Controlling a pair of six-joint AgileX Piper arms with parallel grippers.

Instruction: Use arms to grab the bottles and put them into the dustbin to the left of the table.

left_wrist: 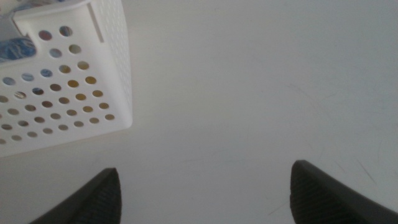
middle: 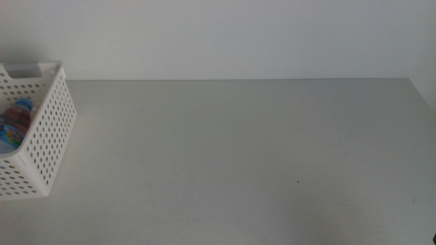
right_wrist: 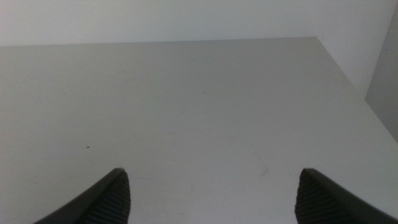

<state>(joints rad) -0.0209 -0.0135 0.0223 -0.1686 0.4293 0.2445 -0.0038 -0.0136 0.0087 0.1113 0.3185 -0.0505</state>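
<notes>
The white perforated dustbin (middle: pixel 42 136) stands at the table's left edge. Inside it lies a bottle of red-brown drink with a blue cap (middle: pixel 16 121) and a blue label. In the left wrist view the dustbin (left_wrist: pixel 68 93) is close by and coloured shapes show through its holes. My left gripper (left_wrist: pixel 205 193) is open above bare table (left_wrist: pixel 249 93) beside the bin, holding nothing. My right gripper (right_wrist: pixel 211 196) is open over the bare right part of the table (right_wrist: pixel 186 106), holding nothing. Neither arm shows in the middle view.
The table's far edge meets a white wall (middle: pixel 238 34). Its right edge (right_wrist: pixel 354 87) runs close to my right gripper's side. The tabletop (middle: pixel 238 156) between bin and right edge is plain grey.
</notes>
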